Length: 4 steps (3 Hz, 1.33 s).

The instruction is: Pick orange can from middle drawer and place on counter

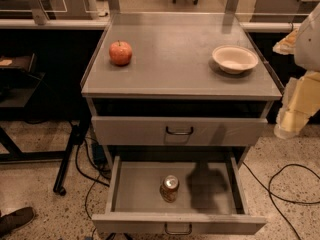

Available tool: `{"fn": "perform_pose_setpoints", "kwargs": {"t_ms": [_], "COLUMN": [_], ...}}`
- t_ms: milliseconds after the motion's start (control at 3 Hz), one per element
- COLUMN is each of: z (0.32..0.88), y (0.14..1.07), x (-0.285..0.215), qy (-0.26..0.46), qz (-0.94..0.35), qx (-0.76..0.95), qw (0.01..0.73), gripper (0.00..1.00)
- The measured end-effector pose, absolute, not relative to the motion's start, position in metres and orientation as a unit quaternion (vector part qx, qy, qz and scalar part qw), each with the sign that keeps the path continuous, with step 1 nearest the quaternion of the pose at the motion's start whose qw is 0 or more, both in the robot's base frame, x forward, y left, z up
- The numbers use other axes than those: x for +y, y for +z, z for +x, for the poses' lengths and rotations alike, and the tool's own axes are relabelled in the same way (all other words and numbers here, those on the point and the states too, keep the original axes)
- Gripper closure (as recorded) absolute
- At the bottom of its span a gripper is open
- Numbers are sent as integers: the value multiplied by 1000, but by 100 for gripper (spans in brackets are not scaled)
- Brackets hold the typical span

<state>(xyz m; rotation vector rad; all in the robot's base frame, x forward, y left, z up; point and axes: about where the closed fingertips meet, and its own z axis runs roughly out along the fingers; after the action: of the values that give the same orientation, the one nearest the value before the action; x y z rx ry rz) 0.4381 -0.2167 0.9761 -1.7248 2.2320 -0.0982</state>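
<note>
The orange can stands upright in the open middle drawer, near its centre front, silver lid up. The drawer is pulled fully out, with its loop handle at the bottom edge of the view. The counter is the grey cabinet top above. My gripper hangs at the right edge of the view, beside the cabinet's right front corner, well above the height of the counter top. It is well to the right of and above the can, and holds nothing that I can see.
A red apple sits at the counter's left and a white bowl at its right. The upper drawer is shut. Cables lie on the floor on both sides. Dark side tables stand at left.
</note>
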Motion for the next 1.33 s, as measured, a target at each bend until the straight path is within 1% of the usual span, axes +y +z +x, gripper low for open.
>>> {"fn": "perform_pose_setpoints", "kwargs": {"t_ms": [333, 667, 1333], "z": [437, 433, 421], "y": [971, 938, 809], "x": [-216, -209, -189], "qy": [-31, -10, 67], "qz": [-604, -605, -590], "qx": [781, 780, 789], "qw": [159, 160, 157], "gripper": [0, 0, 0]}}
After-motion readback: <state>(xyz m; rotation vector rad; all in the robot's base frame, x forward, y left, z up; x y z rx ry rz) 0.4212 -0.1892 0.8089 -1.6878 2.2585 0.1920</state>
